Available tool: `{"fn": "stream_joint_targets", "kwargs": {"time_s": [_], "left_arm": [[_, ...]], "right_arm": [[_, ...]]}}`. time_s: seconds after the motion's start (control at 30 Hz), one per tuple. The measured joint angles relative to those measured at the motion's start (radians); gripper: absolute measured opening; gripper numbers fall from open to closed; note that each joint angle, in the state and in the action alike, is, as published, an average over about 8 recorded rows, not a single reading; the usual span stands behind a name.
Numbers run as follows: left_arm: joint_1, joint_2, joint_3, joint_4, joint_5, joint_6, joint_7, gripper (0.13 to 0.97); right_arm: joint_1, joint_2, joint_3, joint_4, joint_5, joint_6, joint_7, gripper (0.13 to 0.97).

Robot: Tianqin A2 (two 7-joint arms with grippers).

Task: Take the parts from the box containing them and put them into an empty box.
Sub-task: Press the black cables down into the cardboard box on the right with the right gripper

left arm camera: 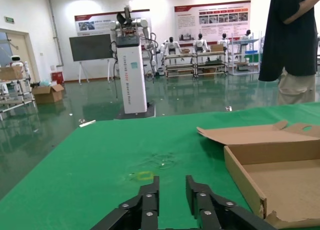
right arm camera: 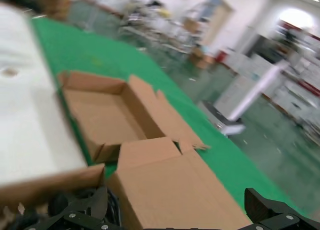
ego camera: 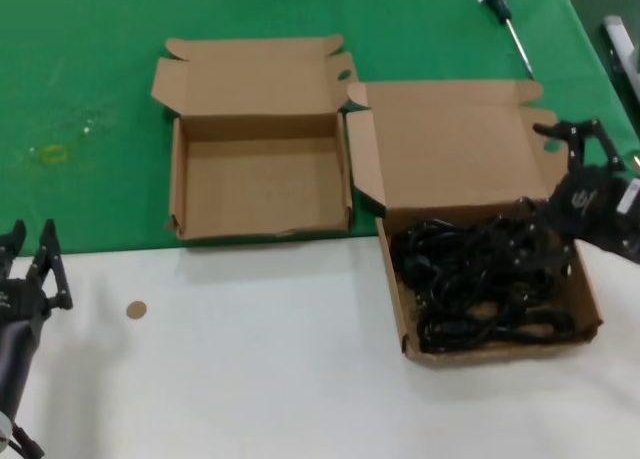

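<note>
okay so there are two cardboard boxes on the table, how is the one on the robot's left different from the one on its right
The left box has a bare brown floor, while the right box holds a tangle of black power cords. The left box sits on the green cloth, the right box partly on the white table. The right gripper is at the right box; none is at the left box. Both are open, lids back.

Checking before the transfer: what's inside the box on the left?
Nothing visible: the empty box shows a bare brown floor. The black power cords all lie in the other box. The near wall hides its inner face.

Head camera high, looking down, both wrist cameras low, sharing the empty box.
</note>
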Motion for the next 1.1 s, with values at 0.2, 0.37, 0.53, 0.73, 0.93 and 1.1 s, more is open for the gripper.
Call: {"fn": "stream_joint_targets", "kwargs": {"time_s": [0.2, 0.37, 0.53, 0.73, 0.93, 1.1], "left_arm": [[0.000, 0.000, 0.000, 0.000, 0.000, 0.000, 0.000, 0.247], [0.000, 0.000, 0.000, 0.000, 0.000, 0.000, 0.000, 0.197], [0.000, 0.000, 0.000, 0.000, 0.000, 0.000, 0.000, 0.166], [0.000, 0.000, 0.000, 0.000, 0.000, 0.000, 0.000, 0.159], [0.000, 0.000, 0.000, 0.000, 0.000, 0.000, 0.000, 0.152], [0.000, 0.000, 0.000, 0.000, 0.000, 0.000, 0.000, 0.152]], "right_arm": [[0.118, 0.096, -0.056, -0.070, -0.003, -0.223, -0.129, 0.966], [0.221, 0.142, -0.127, -0.124, -0.034, -0.381, -0.230, 0.966], [0.338, 0.137, -0.198, -0.203, -0.098, -0.463, -0.354, 0.966], [0.466, 0.108, -0.276, -0.304, -0.190, -0.504, -0.484, 0.966], [0.522, 0.086, -0.327, -0.341, -0.247, -0.514, -0.541, 0.966], [0.525, 0.071, -0.348, -0.334, -0.263, -0.515, -0.549, 0.966]]}}
